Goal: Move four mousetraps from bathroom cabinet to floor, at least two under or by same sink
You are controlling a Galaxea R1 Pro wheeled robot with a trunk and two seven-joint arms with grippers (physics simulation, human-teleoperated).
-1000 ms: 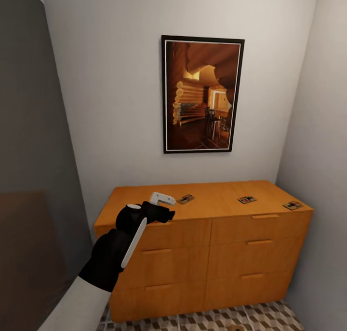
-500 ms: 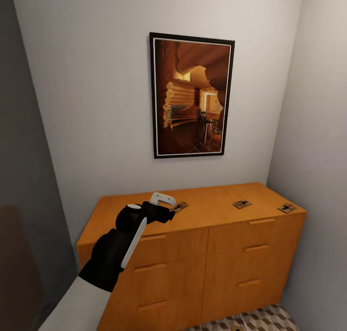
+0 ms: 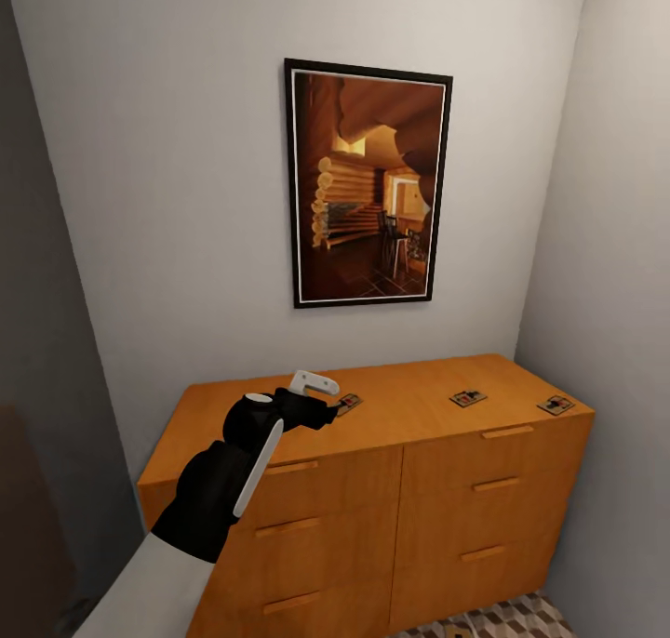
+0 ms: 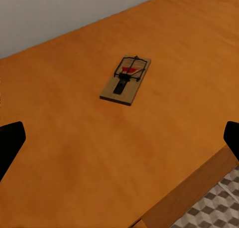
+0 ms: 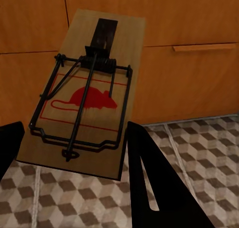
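Three mousetraps lie on top of the orange-brown cabinet (image 3: pixel 400 489): one at the left (image 3: pixel 350 401), one in the middle (image 3: pixel 468 398), one at the right end (image 3: pixel 556 404). My left gripper (image 3: pixel 321 398) hovers open just short of the left mousetrap (image 4: pixel 125 80), its black fingertips (image 4: pixel 10 140) wide apart above the cabinet top (image 4: pixel 59 153). My right gripper (image 5: pixel 72 133) is shut on the fourth mousetrap (image 5: pixel 84 93), a wooden plate with a wire bar and a red mouse print. It is held low in front of the cabinet drawers (image 5: pixel 189 83), above the bathroom floor (image 5: pixel 199 153).
The cabinet fills an alcove, with a white wall (image 3: pixel 605 247) tight against its right end and a dark panel (image 3: pixel 37 415) at the left. A framed picture (image 3: pixel 368 182) hangs above it. Cube-patterned tiles (image 3: pixel 507 615) show at the cabinet's foot.
The whole picture has shifted, so the camera has moved closer and to the right. My left gripper now sits nearer the left mousetrap. The traps on the cabinet have not moved.
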